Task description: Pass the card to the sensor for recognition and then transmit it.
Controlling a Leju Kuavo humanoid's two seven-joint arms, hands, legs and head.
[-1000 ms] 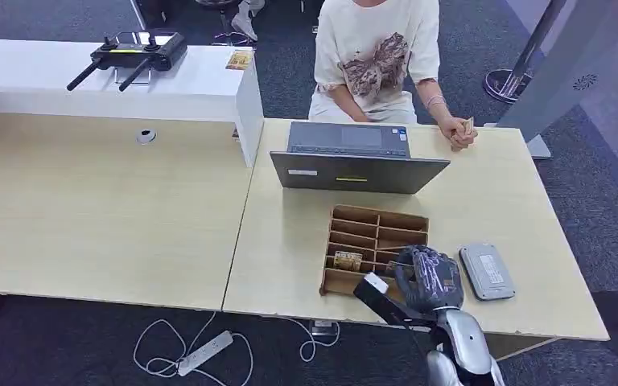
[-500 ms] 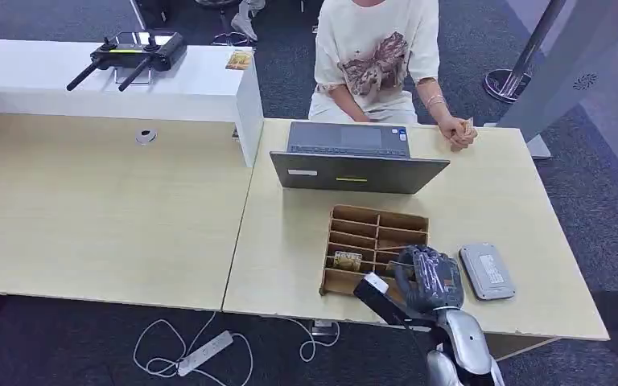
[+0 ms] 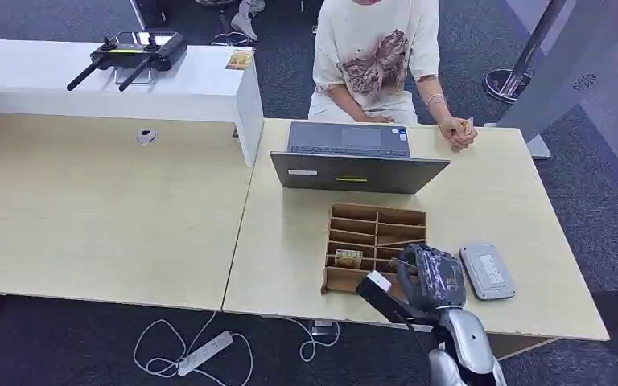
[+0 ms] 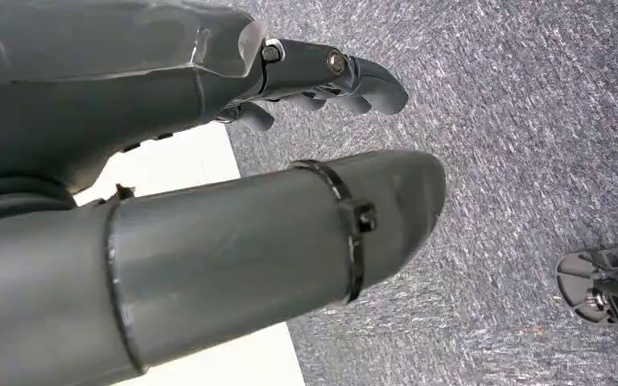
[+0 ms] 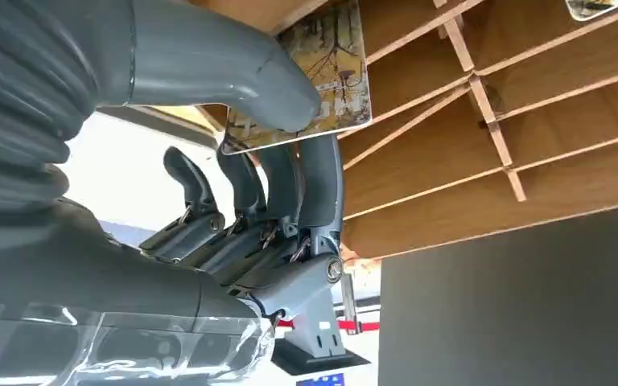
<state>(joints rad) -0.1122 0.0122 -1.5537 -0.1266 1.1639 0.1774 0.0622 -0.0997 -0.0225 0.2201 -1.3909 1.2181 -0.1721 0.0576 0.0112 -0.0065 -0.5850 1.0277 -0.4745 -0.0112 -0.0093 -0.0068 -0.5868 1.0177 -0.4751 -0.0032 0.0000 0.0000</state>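
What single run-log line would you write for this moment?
stage: picking card | right hand: pinches card over wooden organizer | left hand: hanging, holds nothing | sensor: not yet reached

bright, even indoor light from overhead w/ soft, faint shadows. head view is sharp; table [image 3: 129, 209] evenly lit, no glare. right wrist view is close, w/ blown-out white behind the right hand [image 5: 233, 217]. left wrist view: thumb [image 4: 233, 257] large and soft-focus, carpet [image 4: 531, 121] grainy, white patch overexposed.
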